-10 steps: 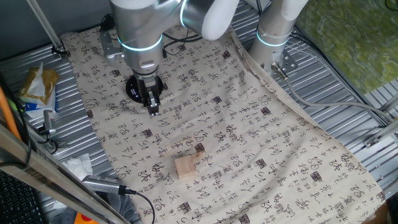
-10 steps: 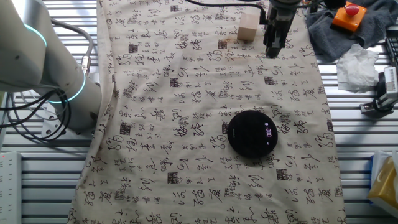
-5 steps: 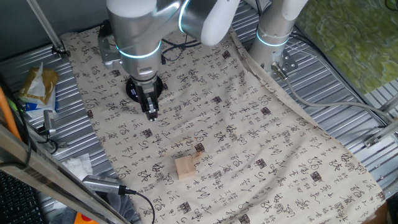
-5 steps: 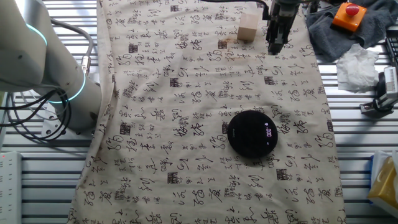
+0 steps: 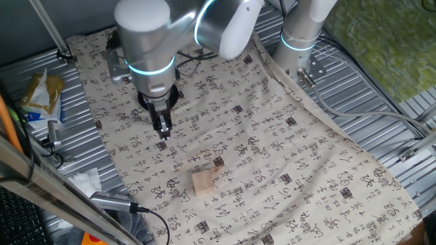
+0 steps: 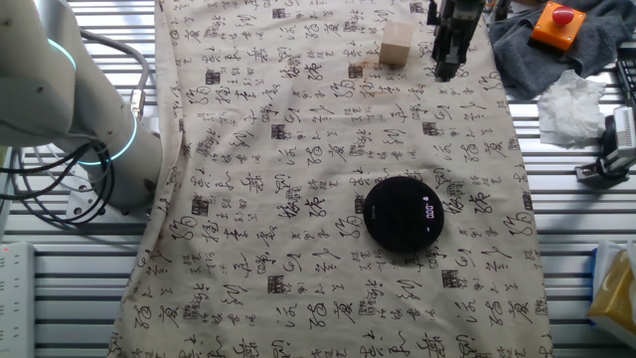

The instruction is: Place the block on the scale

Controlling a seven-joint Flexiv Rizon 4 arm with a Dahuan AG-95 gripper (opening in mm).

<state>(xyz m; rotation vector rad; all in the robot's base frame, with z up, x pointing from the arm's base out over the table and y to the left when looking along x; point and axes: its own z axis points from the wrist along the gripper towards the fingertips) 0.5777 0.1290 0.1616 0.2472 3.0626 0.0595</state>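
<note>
The block (image 5: 202, 182), a pale tan wooden cube, lies on the printed cloth near the front; in the other fixed view it shows (image 6: 397, 45) at the top. The scale (image 6: 402, 213) is a flat black disc with a lit display, lying mid-cloth. In the one fixed view it is mostly hidden behind my arm. My gripper (image 5: 163, 131) points down above the cloth, empty, fingers close together. It is well apart from the block there, and in the other fixed view the gripper (image 6: 447, 72) hangs just right of the block.
A second arm's base (image 5: 300, 34) stands at the cloth's far edge. An orange box with a red button (image 6: 555, 25) sits on grey fabric beside white tissue (image 6: 571, 99). A tissue packet (image 5: 41, 95) and a cabled tool (image 5: 112, 202) lie off the cloth.
My gripper has drifted slightly left and toward the front in the one fixed view, away from the scale; in the other view it moved right and up. Block and scale have not moved.
</note>
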